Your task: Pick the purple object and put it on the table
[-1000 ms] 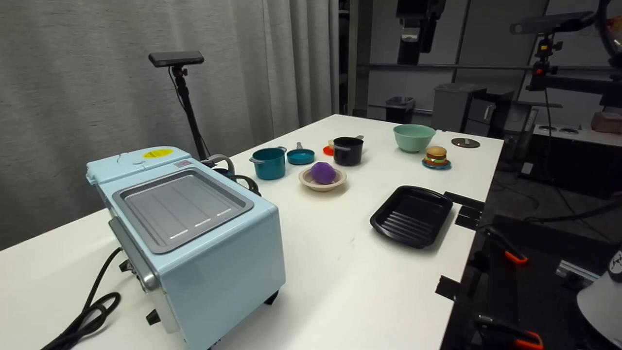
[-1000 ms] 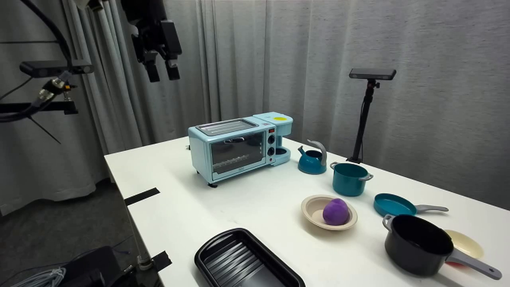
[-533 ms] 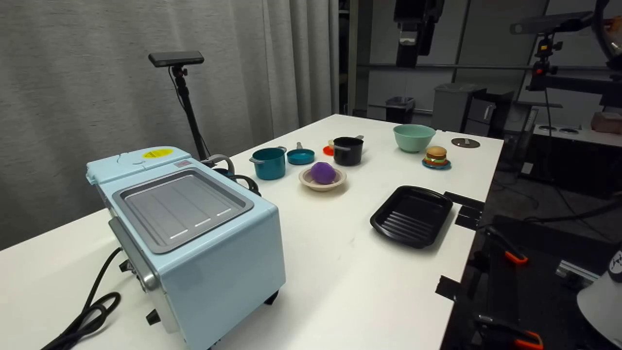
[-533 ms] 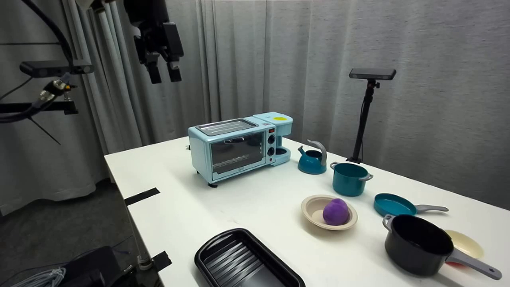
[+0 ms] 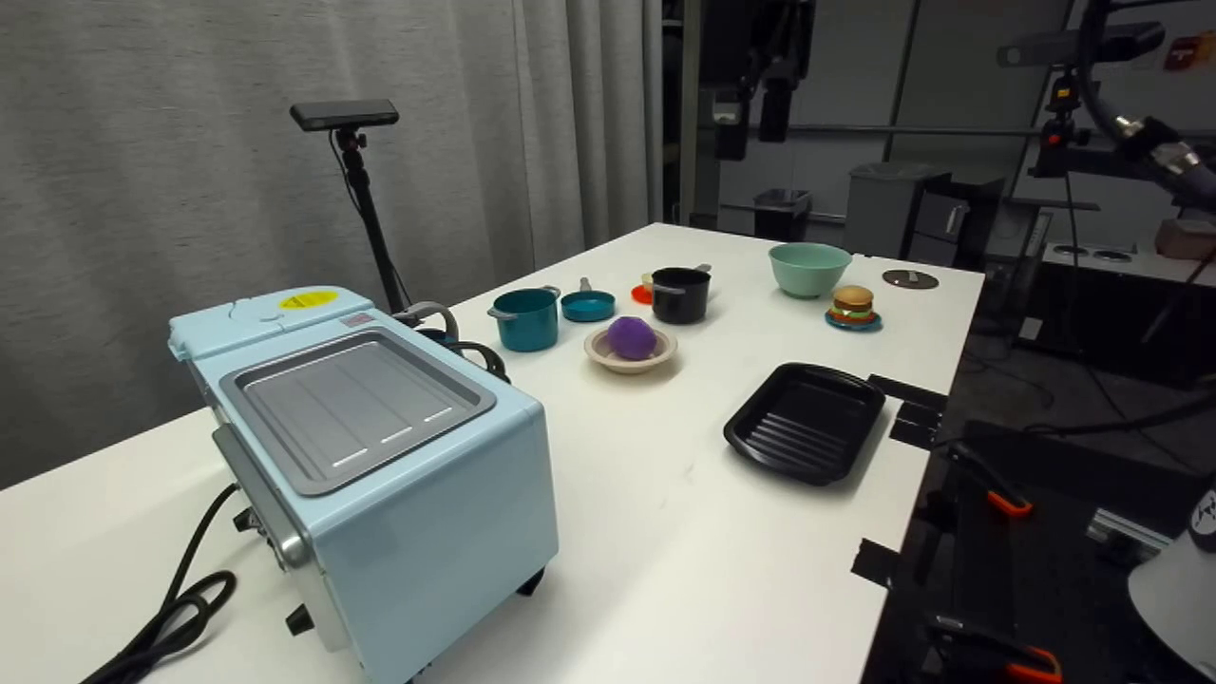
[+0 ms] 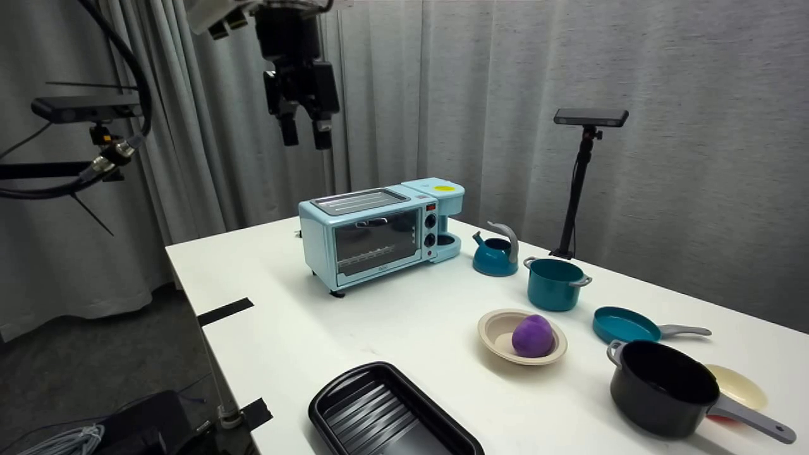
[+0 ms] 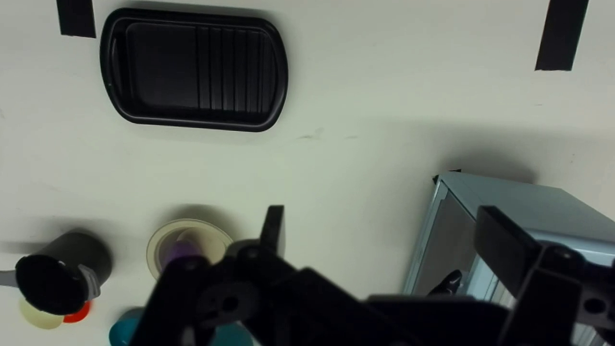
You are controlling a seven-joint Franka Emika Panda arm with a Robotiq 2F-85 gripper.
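One long white bench (image 5: 684,570) runs through both exterior views, with a grey curtain (image 6: 695,158) behind one long edge and strips of black tape (image 6: 225,311) at the opposite edge. Biggest of what stands on it is the pale blue oven (image 6: 373,243), set toward one short edge. Well above the bench hangs the end effector (image 6: 306,138), pointing down, its two fingers (image 7: 504,245) spread wide apart. The black tray (image 5: 806,418) lies just beside the taped edge. A green bowl (image 5: 810,274) stands toward the far short edge, opposite the oven, and the handle (image 6: 752,418) of the black pot (image 6: 644,404) points to that same edge. Along the curtain edge, counting from the oven, the kettle (image 6: 496,260), the teal pot (image 6: 553,292) and the pan (image 6: 622,325) follow one another. A cream bowl (image 6: 499,332) sits between the tray and the teal pot, well in from every edge. Partly hidden by the black pot are a yellowish plate (image 6: 736,384) and a red item (image 5: 642,295). A dark disc (image 5: 904,280) lies near the corner where the far short edge meets the taped edge; near it, a burger (image 5: 852,300) rests on a small saucer (image 5: 853,325). Last comes the purple object (image 6: 532,335), egg-like, resting in the cream bowl, off-centre toward the black pot and well apart from the end effector.
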